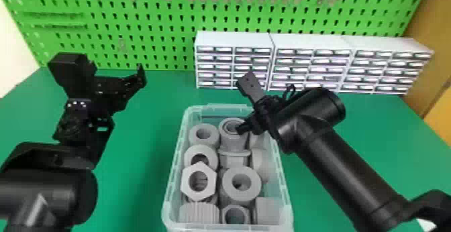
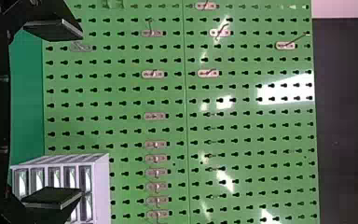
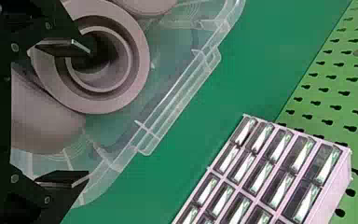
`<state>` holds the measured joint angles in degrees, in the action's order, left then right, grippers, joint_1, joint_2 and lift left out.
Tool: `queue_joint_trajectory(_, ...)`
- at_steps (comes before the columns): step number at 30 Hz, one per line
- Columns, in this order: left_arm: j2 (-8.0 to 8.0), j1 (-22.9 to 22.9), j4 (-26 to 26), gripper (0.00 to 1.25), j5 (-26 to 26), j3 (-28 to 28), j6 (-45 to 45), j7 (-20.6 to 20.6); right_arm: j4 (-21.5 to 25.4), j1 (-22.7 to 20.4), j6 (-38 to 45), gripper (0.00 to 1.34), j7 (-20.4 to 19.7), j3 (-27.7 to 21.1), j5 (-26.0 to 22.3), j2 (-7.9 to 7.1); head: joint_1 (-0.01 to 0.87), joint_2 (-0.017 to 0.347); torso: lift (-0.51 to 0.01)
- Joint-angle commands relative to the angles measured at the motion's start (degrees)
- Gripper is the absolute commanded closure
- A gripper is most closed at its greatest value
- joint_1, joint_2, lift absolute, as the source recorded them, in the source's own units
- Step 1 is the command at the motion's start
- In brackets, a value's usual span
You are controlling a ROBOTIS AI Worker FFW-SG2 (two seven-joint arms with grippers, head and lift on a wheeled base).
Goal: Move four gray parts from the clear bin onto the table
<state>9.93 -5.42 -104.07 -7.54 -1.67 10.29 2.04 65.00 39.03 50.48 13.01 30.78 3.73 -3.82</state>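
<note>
Ringed gray part (image 1: 234,142), head view: in the clear bin (image 1: 204,228), below the right gripper (image 1: 239,106) and slightly to its robot-facing side.
Bore (image 1: 231,127), head view: opens upward to the right gripper; the part's long axis looks close to upright.
Other gray parts (image 1: 212,181), head view: also in the bin, from the right gripper back toward the robot.
Left gripper (image 2: 81,113), left wrist view: fingers spread wide, nothing between them, facing the green pegboard (image 2: 121,95); the farther hand from the bin, so presumably the waiting one.
Right gripper, right wrist view: fingers wide apart and empty; one finger (image 3: 63,46) overlaps the bore, the other is seen against the bin's rim.
Bin-side alignment, right wrist view: the bore faces along the fingers' reach, so the next move likely needs a small shift toward the part's wall, then a descent astride it.
</note>
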Motion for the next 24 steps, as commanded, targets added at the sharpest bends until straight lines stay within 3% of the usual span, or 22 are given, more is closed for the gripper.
queue_joint_trajectory(1,0.00,0.0,0.0,0.11,0.0,0.0,0.1,-0.1,-0.4,0.1,-0.6,0.34,-1.1,0.0,0.3,0.21,0.687,0.026,-0.050)
queue_joint_trajectory(24,0.09,-0.3,0.1,0.11,-0.1,0.0,0.0,-0.5,-2.9,0.0,-2.8,0.34,-4.6,2.2,-0.3,0.48,0.687,0.026,-0.050)
